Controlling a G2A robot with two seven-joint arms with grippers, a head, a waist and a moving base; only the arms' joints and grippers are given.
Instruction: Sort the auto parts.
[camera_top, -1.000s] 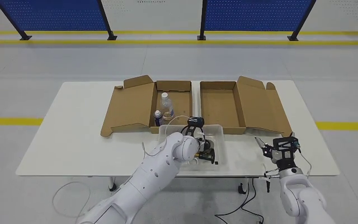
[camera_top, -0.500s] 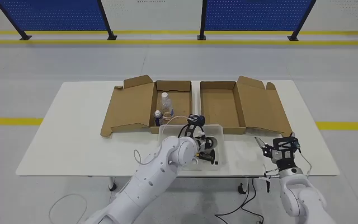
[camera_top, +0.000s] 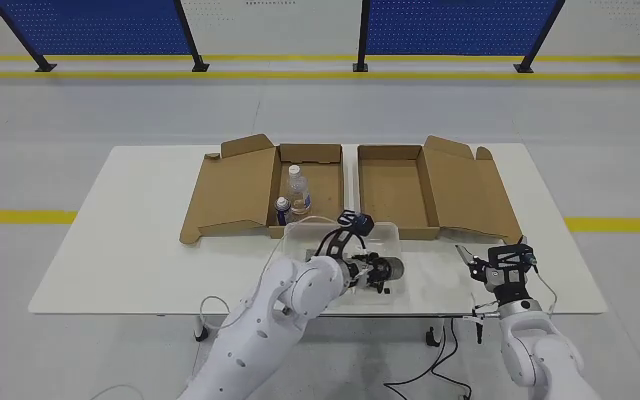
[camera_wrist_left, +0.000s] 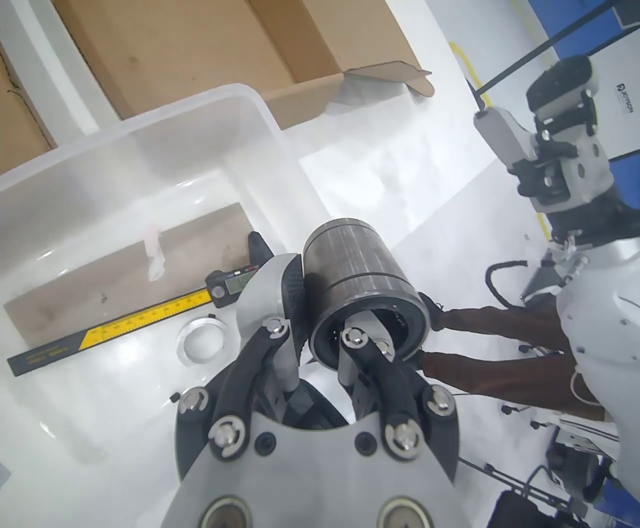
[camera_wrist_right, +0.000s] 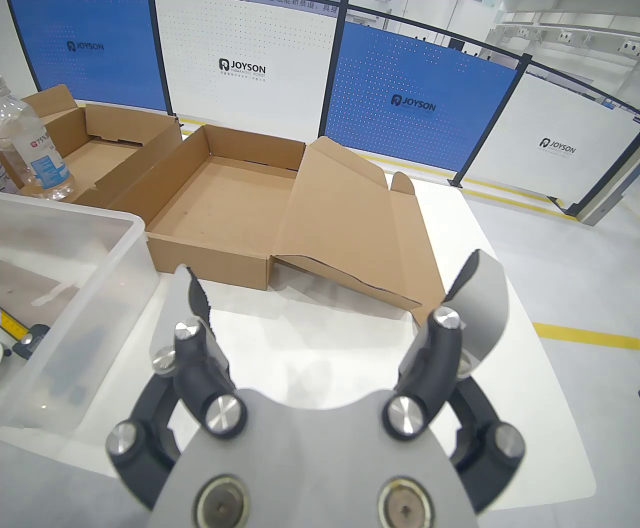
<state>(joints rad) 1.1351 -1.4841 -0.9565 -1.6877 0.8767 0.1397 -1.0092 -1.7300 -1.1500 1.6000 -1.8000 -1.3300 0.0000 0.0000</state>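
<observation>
The left gripper (camera_wrist_left: 322, 305) is clamping a steel cylinder (camera_wrist_left: 360, 290), with one finger sitting inside its bore and the other pressing on its outer wall. It is holding the cylinder over the 3 o'clock side of the clear bin (camera_top: 300, 226), which is sitting at the 6 o'clock edge of the table (camera_top: 130, 250). A caliper (camera_wrist_left: 125, 320) carrying a yellow printed scale and a metal ring (camera_wrist_left: 202, 342) are lying in the bin. The right gripper (camera_wrist_right: 332, 300) is hovering near 4 o'clock with its fingers spread apart. A bottle (camera_top: 297, 188) wearing a printed label is standing in the left cardboard box (camera_top: 325, 185).
</observation>
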